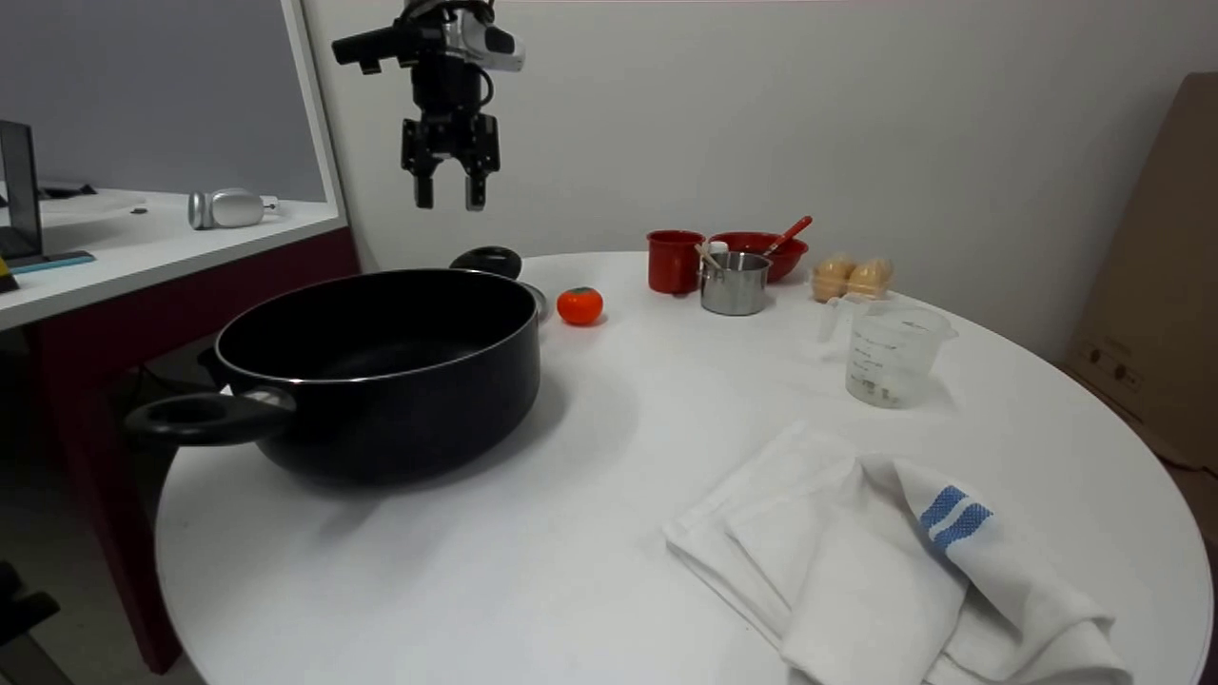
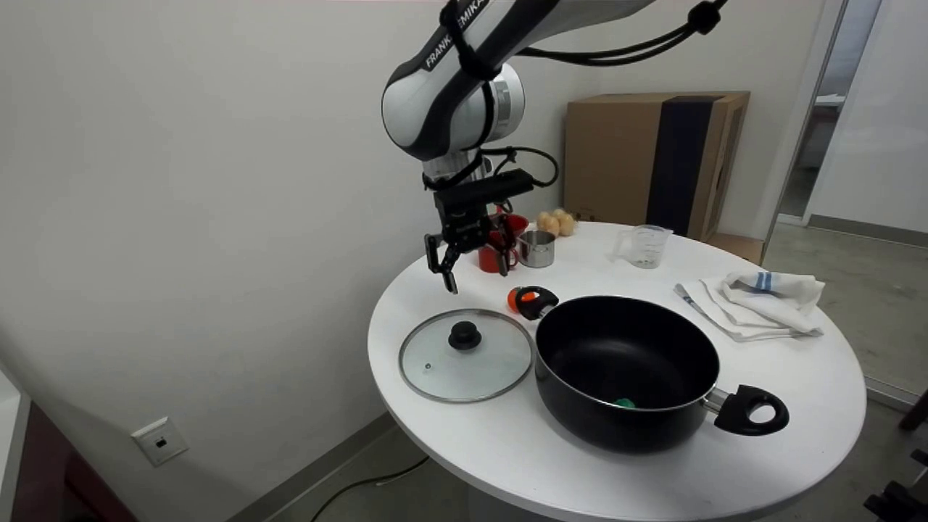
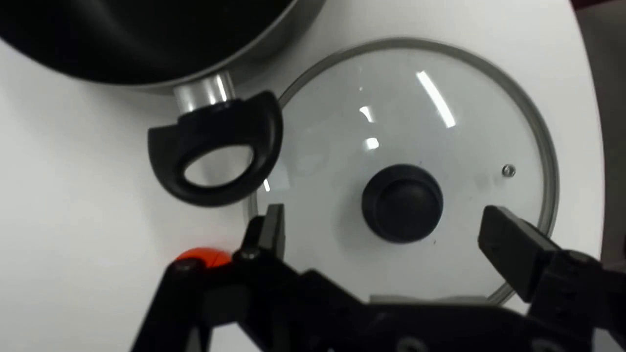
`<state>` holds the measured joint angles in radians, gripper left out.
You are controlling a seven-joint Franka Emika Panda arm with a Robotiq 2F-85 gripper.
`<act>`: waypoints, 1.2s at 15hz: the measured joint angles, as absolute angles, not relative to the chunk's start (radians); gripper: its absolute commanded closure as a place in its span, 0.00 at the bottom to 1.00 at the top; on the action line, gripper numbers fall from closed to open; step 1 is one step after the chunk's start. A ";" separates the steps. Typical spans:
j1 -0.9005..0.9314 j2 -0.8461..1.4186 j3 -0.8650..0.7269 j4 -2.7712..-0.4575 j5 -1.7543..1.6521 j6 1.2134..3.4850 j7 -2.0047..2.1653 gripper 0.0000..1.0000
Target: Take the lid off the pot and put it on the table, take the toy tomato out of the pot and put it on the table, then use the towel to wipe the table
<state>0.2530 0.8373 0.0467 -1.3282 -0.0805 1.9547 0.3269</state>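
Filling the foreground in an exterior view, the round white table (image 1: 533, 590) bears the towel (image 1: 866, 561), loosely folded, its blue stripes showing, at the near right. The pot (image 1: 419, 409) stands upright at the left; near its far handle (image 1: 487, 259) sits the toy tomato (image 1: 579, 306), on the tabletop, and a clear measuring cup (image 1: 891, 360) stands well apart to the right. Farther off come a small steel cup (image 1: 735, 288), a red cup (image 1: 673, 264), a red bowl (image 1: 790, 264) and tan, egg-shaped things (image 1: 834, 276). Higher, past the pot, hangs the gripper (image 1: 449, 202), its fingers spread wide apart. Left of the table a red-fronted counter (image 1: 147, 243) carries silver headphones (image 1: 228, 208); a cardboard box (image 1: 1151, 285) stands at the right, and a pale wall (image 1: 761, 124) closes off the back.

In an exterior view the lid (image 2: 493, 366) lies flat on the table just beside the pot, knob (image 2: 464, 335) up; a small green thing (image 2: 625, 402) inside the pot and a wall socket (image 2: 159, 441) show there alone. Only a sliver of the lid's rim (image 1: 542, 301) appears past the pot in an exterior view. The wrist view adds white glints on the lid, frames its knob between the fingertips, and shows the toy tomato partly hidden by the gripper.
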 measured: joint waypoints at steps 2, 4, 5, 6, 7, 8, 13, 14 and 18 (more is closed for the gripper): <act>0.274 0.782 0.067 -1.430 -0.081 1.950 0.305 0.00; 0.296 0.730 0.090 -1.537 -0.081 1.947 0.291 0.00; 0.308 0.705 0.099 -1.590 -0.081 1.947 0.290 0.00; 0.319 0.680 0.107 -1.642 -0.082 1.948 0.290 0.00; 0.330 0.656 0.113 -1.690 -0.086 1.952 0.291 0.00; 0.340 0.632 0.117 -1.733 -0.088 1.956 0.291 0.00; 0.349 0.497 0.114 -1.930 -0.091 2.079 0.333 0.00; 0.343 0.461 0.110 -1.979 -0.091 2.127 0.348 0.00; 0.305 0.297 0.088 -2.193 -0.110 2.338 0.382 0.00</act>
